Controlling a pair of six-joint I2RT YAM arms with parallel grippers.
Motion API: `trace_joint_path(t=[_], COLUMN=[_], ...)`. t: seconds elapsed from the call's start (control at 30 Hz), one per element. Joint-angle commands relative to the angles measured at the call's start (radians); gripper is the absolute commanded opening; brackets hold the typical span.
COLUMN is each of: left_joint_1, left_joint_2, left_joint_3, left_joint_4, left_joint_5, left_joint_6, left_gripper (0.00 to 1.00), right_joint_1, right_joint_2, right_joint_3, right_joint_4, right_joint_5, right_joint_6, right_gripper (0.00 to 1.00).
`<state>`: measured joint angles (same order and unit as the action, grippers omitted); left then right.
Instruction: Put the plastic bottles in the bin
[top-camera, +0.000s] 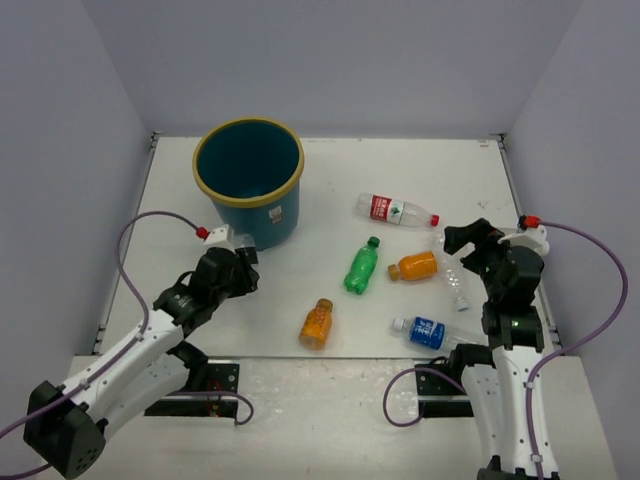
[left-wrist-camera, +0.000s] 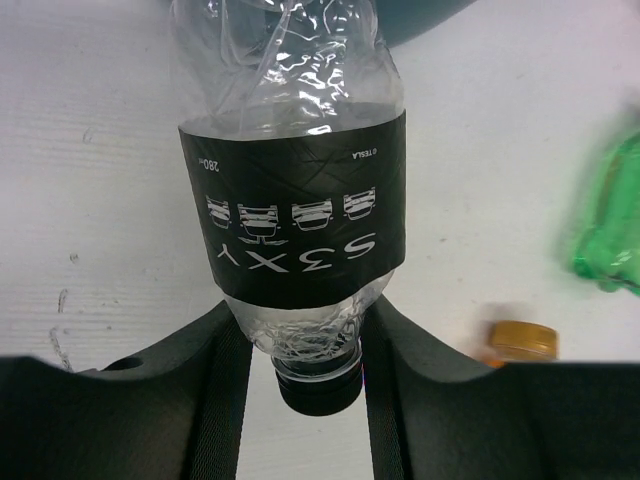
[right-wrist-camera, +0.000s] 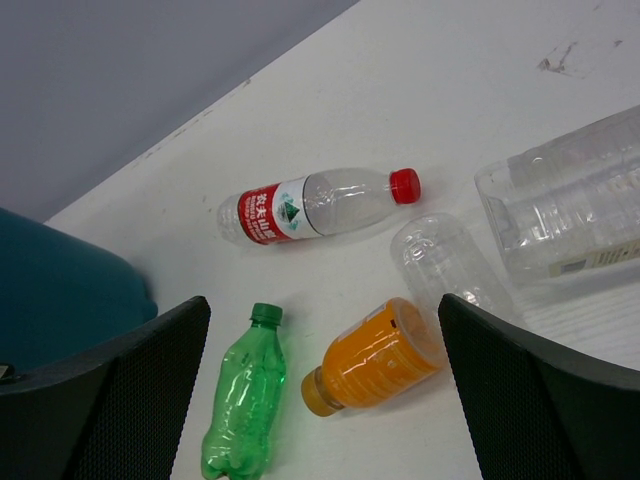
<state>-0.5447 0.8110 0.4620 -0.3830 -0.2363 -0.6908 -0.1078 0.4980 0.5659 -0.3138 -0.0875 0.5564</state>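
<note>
My left gripper (left-wrist-camera: 305, 375) is shut on the neck end of a clear, crumpled bottle with a black label (left-wrist-camera: 295, 200), which lies near the teal bin (top-camera: 248, 180). In the top view the left gripper (top-camera: 238, 264) covers only part of that bottle. My right gripper (top-camera: 466, 244) stands open above the table, its fingers (right-wrist-camera: 120, 390) wide apart with nothing between them. On the table lie a red-labelled bottle (top-camera: 395, 210), a green one (top-camera: 362, 266), two orange ones (top-camera: 414, 266) (top-camera: 317, 323), a blue-labelled one (top-camera: 425, 331) and a plain clear one (top-camera: 452, 275).
White walls enclose the table on three sides. The bin stands at the back left with its yellow rim (top-camera: 205, 190) just beyond my left gripper. The right wrist view shows the green bottle (right-wrist-camera: 240, 395) and an orange bottle (right-wrist-camera: 380, 355) lying between the open fingers' line of sight.
</note>
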Motion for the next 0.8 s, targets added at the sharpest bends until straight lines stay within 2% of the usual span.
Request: trace_joint_path(t=[0.0, 0.03, 0.1, 0.2, 0.3, 0.37, 0.47, 0.67, 0.77], left_joint_1=[-0.001, -0.001, -0.001, -0.003, -0.003, -0.002, -0.001, -0.001, -0.003], left_joint_2=[-0.190, -0.256, -0.309, -0.376, -0.365, -0.333, -0.241, 0.148, 0.274], left_joint_3=[0.106, 0.148, 0.196, 0.310, 0.398, 0.477, 0.546, 0.806, 0.879], left_joint_4=[-0.204, -0.255, -0.371, -0.438, -0.424, -0.306, -0.113, 0.041, 0.056], left_joint_5=[-0.106, -0.196, -0.277, -0.410, -0.486, -0.474, -0.378, -0.211, -0.235], left_joint_6=[-0.146, -0.227, -0.295, -0.338, -0.286, -0.189, -0.027, 0.174, 0.189], left_gripper=[0.00, 0.00, 0.00, 0.00, 0.00, 0.00, 0.00, 0.00, 0.22], right_joint_1=[-0.003, -0.003, -0.003, -0.002, -0.003, -0.003, -0.003, -0.003, -0.003], right_joint_2=[0.003, 0.010, 0.019, 0.024, 0.020, 0.011, 0.009, 0.081, 0.123], right_joint_3=[0.005, 0.011, 0.014, 0.016, 0.015, 0.014, 0.002, 0.026, 0.038], right_joint_4=[0.013, 0.008, 0.003, 0.001, 0.003, 0.006, 0.024, -0.005, -0.010], right_joint_5=[0.012, 0.014, 0.014, 0.010, 0.011, 0.006, -0.012, -0.045, -0.070], right_joint_6=[-0.006, -0.006, -0.006, -0.006, -0.008, -0.011, -0.007, -0.010, -0.012], right_gripper=[0.99, 0.99, 0.99, 0.99, 0.99, 0.99, 0.99, 0.99, 0.99])
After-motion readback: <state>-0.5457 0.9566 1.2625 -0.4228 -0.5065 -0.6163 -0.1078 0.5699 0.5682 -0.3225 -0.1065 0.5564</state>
